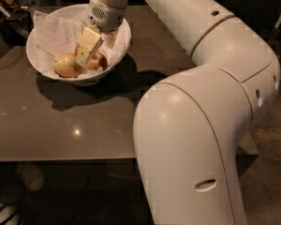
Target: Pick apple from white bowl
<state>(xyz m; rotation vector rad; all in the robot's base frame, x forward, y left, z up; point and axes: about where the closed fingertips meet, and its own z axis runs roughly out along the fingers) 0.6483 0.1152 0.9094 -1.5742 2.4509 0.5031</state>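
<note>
The bowl (123, 41) sits at the worktop's (84, 121) far left corner, lined with crumpled paper (56, 34). In it lie a yellow apple (65, 64) on the left and, touching it, a red apple (99, 61) nearer the middle. The pincer (96, 54) is down inside the bowl with its jaws apart, one in front of the red apple and one behind. Whether they press on it yet I cannot tell.

The grasp seems about to be made. To do it well, centre the jaws on the red apple's widest part, keep clear of the yellow one and the paper, close firmly, then lift straight up past the rim.
</note>
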